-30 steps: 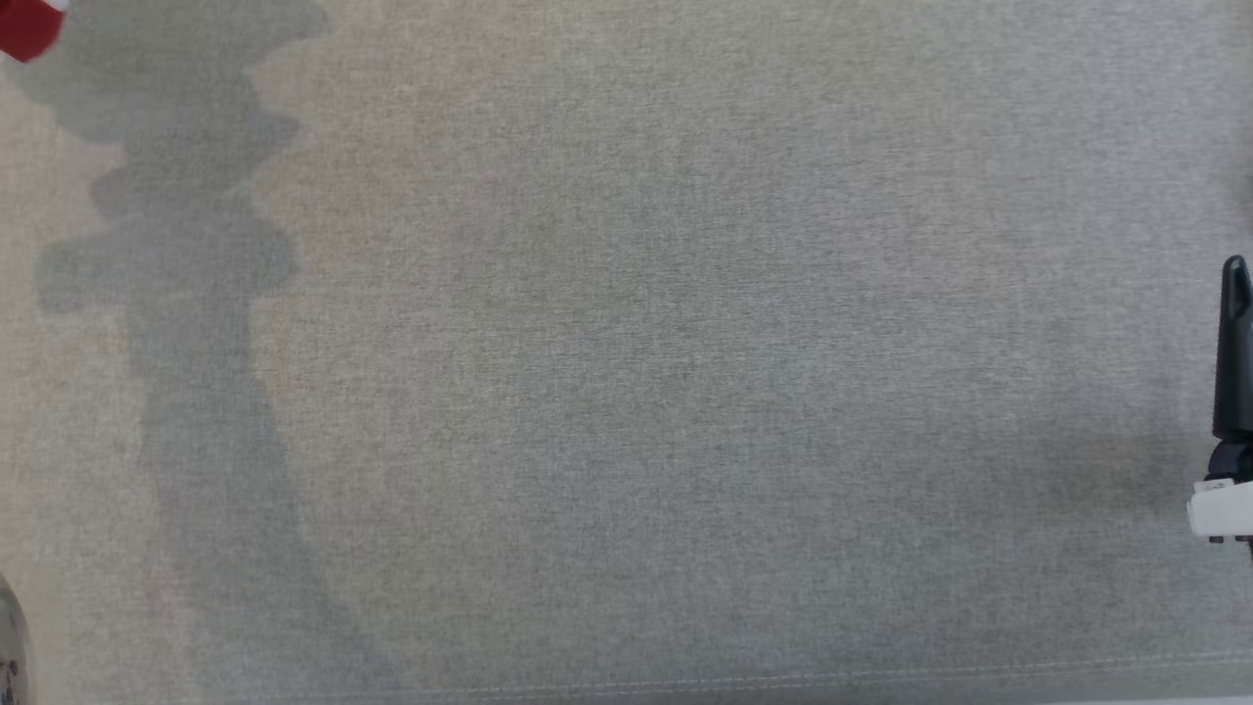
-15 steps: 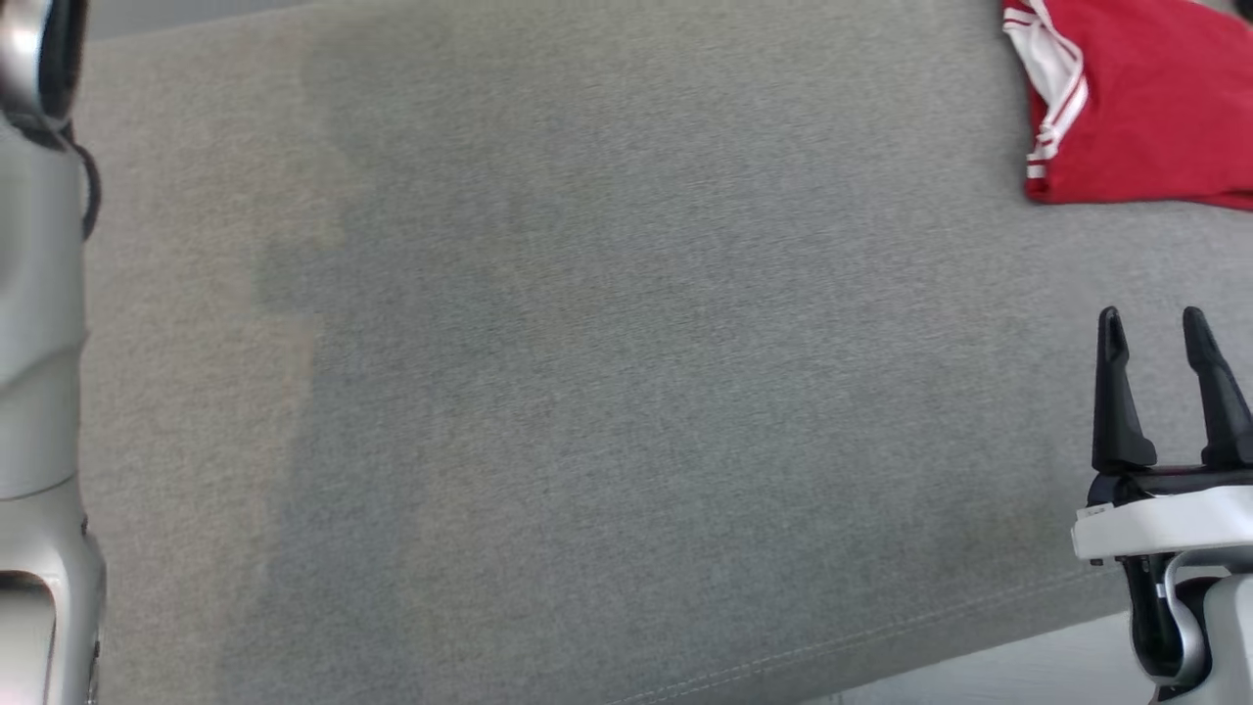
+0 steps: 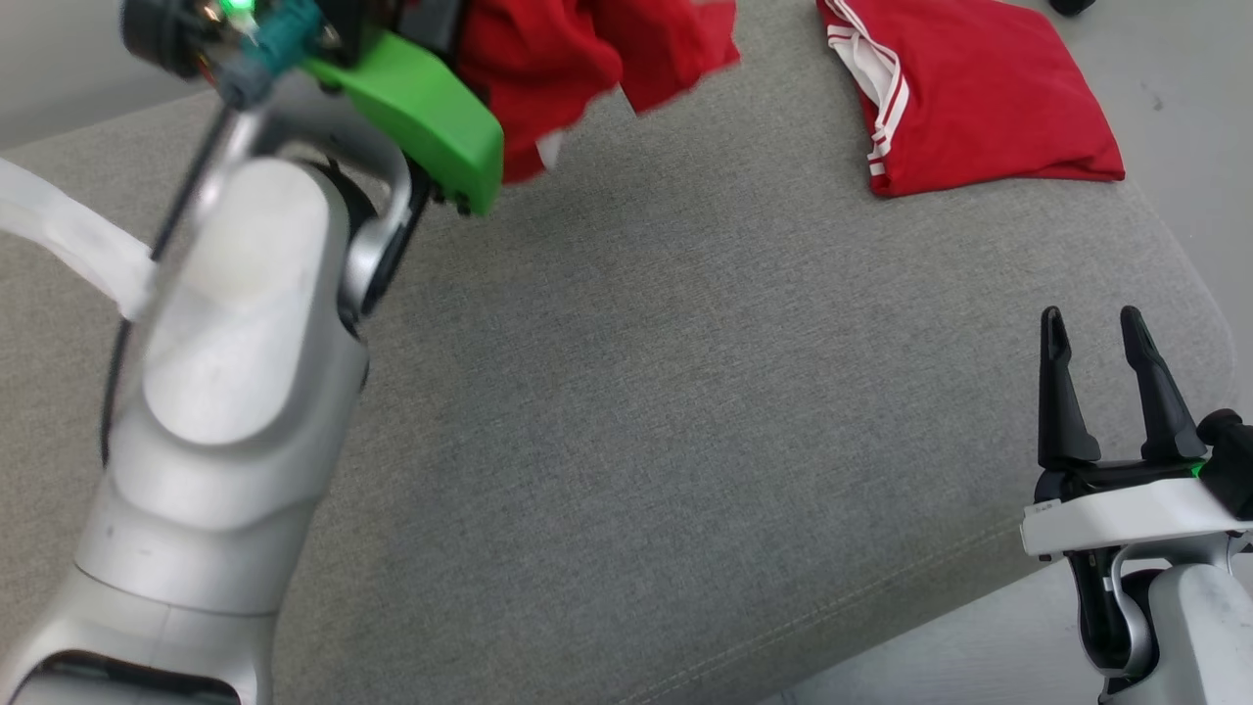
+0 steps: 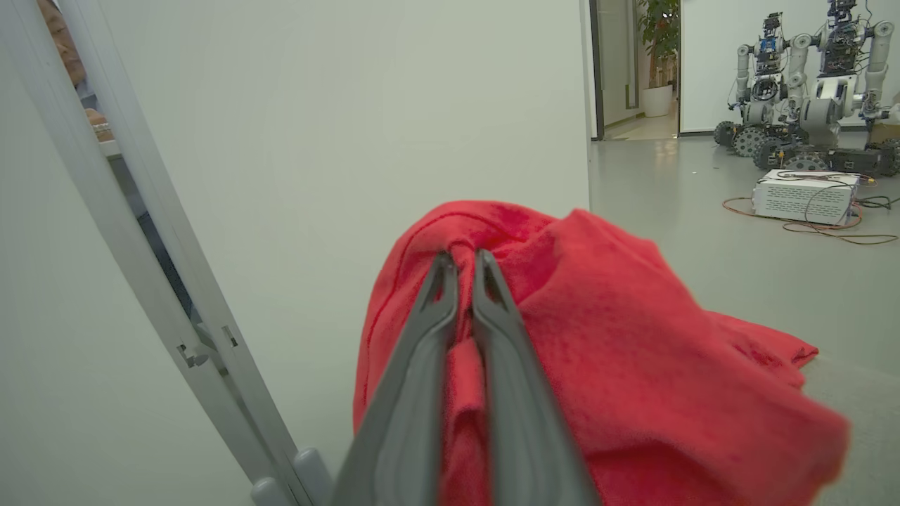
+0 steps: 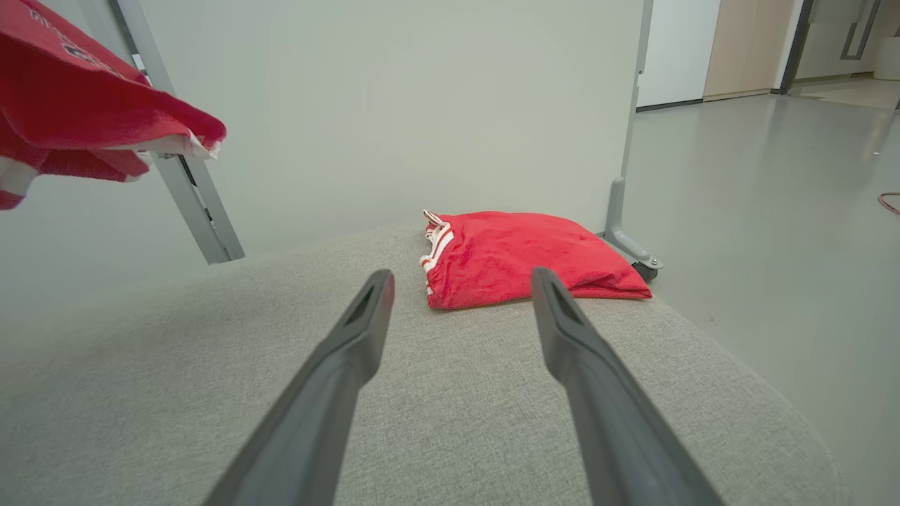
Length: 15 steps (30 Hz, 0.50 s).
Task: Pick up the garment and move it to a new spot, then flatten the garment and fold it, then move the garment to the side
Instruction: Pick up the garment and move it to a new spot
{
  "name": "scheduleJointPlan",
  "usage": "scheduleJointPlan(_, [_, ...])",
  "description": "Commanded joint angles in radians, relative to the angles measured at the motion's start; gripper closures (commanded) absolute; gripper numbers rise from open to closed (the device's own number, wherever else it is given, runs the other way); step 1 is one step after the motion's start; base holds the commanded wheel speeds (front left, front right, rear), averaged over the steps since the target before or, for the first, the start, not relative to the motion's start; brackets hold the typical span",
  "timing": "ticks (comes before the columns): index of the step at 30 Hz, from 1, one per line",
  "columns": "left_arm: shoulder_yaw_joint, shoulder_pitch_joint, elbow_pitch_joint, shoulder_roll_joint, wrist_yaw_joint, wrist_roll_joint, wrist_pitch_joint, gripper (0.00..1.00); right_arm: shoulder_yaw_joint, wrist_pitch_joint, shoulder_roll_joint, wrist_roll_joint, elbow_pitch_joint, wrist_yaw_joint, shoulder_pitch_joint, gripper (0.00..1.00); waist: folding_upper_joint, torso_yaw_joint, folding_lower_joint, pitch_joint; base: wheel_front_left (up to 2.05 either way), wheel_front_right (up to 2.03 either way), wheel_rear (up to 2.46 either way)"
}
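A red garment (image 4: 633, 365) is held clear of the surface, bunched and draped over the tips of the left gripper (image 4: 464, 263). The jaws are pressed almost together, and a fold of the red cloth is pinched between them. In the head view this garment is seen at the top edge, above the far side of a grey upholstered cushion (image 3: 685, 392), left of centre. A strip of white trim is visible under its folds. Just beside the cloth, a green cover (image 3: 431, 108) is mounted at the wrist of the left arm (image 3: 235, 372), whose pale forearm is raised across the left of the head view.

A second red garment (image 3: 979, 98), folded flat with white stripes along its left edge, is laid on the far right corner of the cushion, well apart from the held one. The right gripper (image 3: 1091, 328) is placed over the near right edge of the cushion, with its fingers pointed toward the folded piece. Its jaws are spread wide and nothing is held between them.

A pale partition wall (image 5: 387, 105) is set behind the cushion, carried on grey metal posts (image 4: 140, 211). Across the glossy floor (image 4: 738, 281), other robots (image 4: 808, 84), a white box (image 4: 805, 197) with orange cables and a potted plant (image 4: 657, 42) in a doorway can be made out.
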Motion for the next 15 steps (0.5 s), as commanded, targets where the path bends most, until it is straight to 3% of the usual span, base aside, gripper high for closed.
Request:
scheduleJointPlan(1, [-0.009, 0.047, 0.020, 0.006, 0.011, 0.004, -0.012, 1.00, 0.007, -0.004, 0.002, 0.004, -0.003, -0.002, -0.013, 0.00, -0.0001, -0.002, 0.0000, -0.008, 0.00, 0.00, 0.00])
scheduleJointPlan(10, [-0.055, 0.333, 0.140, -0.064, 0.061, -0.058, -0.124, 1.00, 0.035, -0.004, 0.004, 0.002, -0.001, -0.002, -0.013, 0.00, -0.0001, 0.023, 0.0000, -0.026, 0.00, 0.00, 0.00])
scheduleJointPlan(15, [-0.105, 0.418, 0.199, -0.082, 0.060, -0.071, -0.165, 1.00, 0.042, -0.003, 0.006, 0.000, 0.002, -0.002, -0.001, 0.00, -0.0001, 0.044, 0.0000, -0.035, 0.00, 0.00, 0.00])
